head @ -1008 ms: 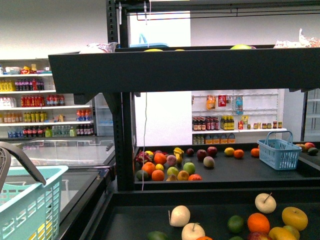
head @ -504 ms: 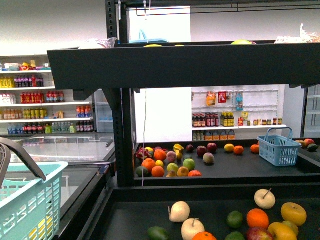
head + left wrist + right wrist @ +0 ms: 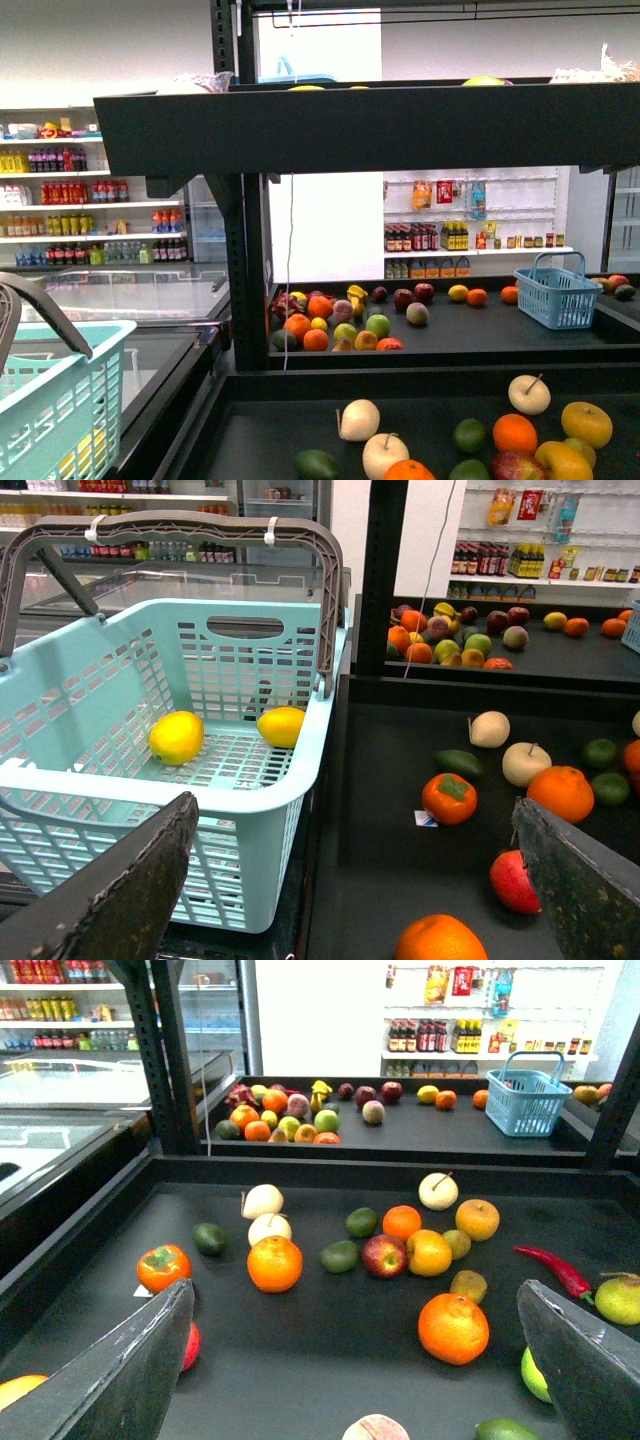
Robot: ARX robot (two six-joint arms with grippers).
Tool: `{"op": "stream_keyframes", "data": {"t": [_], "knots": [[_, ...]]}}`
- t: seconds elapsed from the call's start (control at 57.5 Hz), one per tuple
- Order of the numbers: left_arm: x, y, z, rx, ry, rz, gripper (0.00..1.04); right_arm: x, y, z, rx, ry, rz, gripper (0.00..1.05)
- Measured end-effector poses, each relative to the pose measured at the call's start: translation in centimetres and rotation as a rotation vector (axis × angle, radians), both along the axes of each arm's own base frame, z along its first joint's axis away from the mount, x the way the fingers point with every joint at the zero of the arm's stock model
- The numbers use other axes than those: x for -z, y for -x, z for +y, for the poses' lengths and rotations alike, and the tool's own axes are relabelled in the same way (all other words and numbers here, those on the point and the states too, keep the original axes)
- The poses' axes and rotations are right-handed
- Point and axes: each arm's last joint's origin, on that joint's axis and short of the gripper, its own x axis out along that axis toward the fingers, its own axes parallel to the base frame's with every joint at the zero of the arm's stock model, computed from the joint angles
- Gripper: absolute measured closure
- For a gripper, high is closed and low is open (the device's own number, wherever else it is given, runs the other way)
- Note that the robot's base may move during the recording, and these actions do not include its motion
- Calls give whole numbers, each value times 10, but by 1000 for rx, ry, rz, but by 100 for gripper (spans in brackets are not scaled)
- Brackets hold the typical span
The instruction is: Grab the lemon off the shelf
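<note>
Left end effector (image 3: 355, 802) and right end effector (image 3: 355, 1295) both stand apart, empty; right should straddle the lemon (image 3: 428, 1252), avoiding the touching red apple (image 3: 384, 1255).

Front view tilted slightly further down

On the shelf (image 3: 360, 130), the deep front lip hides all but the yellow tops of the fruits (image 3: 483, 81) above. The basket (image 3: 60, 400) is cut off at lower left. Distant bottle (image 3: 80, 202) labels are unreadable.
</note>
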Motion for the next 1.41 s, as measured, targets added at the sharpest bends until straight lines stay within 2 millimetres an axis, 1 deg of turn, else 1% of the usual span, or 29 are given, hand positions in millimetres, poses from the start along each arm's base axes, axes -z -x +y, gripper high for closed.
{"op": "stream_keyframes", "data": {"t": [1.408], "knots": [[0,0,0,0,0,0,8,0,0,0,0,0,0,7]]}}
